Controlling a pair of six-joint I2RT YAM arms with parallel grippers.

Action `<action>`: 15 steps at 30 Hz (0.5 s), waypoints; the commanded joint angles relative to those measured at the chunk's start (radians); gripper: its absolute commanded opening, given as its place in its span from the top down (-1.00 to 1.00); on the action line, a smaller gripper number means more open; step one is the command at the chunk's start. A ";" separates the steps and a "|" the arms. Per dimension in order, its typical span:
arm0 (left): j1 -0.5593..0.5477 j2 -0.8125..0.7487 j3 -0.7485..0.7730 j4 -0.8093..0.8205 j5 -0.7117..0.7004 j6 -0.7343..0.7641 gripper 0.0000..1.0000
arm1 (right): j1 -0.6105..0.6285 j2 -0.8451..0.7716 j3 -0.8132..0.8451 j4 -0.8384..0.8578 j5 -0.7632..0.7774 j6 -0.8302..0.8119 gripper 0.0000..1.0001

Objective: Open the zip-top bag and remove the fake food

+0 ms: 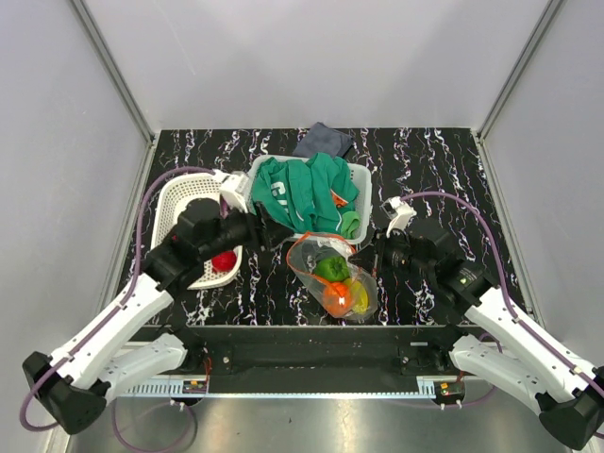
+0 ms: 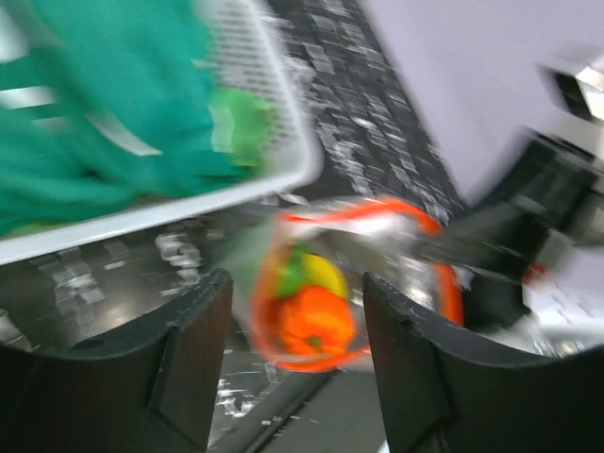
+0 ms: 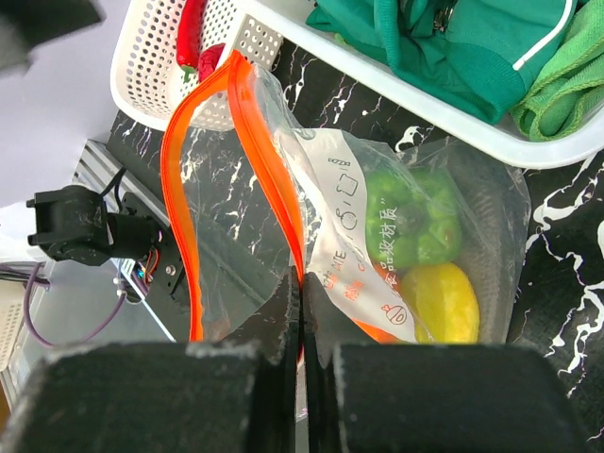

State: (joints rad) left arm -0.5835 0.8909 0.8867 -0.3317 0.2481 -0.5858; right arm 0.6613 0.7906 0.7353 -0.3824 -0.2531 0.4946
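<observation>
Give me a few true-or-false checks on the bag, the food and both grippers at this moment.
1. The right gripper is shut on the zip-top bag at its orange strip. True.
2. The bag is empty. False: a green piece, a yellow piece and an orange piece are inside.
3. The left gripper grips the orange piece. False: its jaws stand apart and hold nothing.
4. A red chili lies in the oval basket. True.
5. The green garment lies on the table. False: it is in the rectangular basket.
</observation>
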 commanded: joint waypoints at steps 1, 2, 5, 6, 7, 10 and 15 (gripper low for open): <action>-0.165 -0.006 -0.003 0.168 -0.007 0.056 -0.13 | 0.004 -0.008 0.039 0.027 -0.008 -0.008 1.00; -0.227 0.020 0.001 0.168 -0.016 0.072 -0.06 | 0.006 -0.010 0.044 0.027 -0.008 -0.005 1.00; -0.335 0.078 0.023 0.165 -0.070 0.122 0.05 | 0.006 -0.008 0.047 0.030 -0.011 -0.007 1.00; -0.358 0.092 0.031 0.163 -0.099 0.135 0.07 | 0.006 -0.010 0.047 0.028 -0.008 -0.004 1.00; -0.381 0.109 0.041 0.163 -0.110 0.142 0.08 | 0.004 -0.011 0.046 0.028 -0.008 -0.004 1.00; -0.459 0.180 0.073 0.149 -0.173 0.173 0.11 | 0.004 -0.016 0.041 0.027 -0.009 0.001 1.00; -0.521 0.310 0.126 0.119 -0.247 0.195 0.12 | 0.006 -0.027 0.036 0.028 -0.014 0.010 1.00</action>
State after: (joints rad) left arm -1.0782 1.1370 0.9249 -0.2352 0.0982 -0.4400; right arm 0.6613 0.7856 0.7368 -0.3824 -0.2543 0.4961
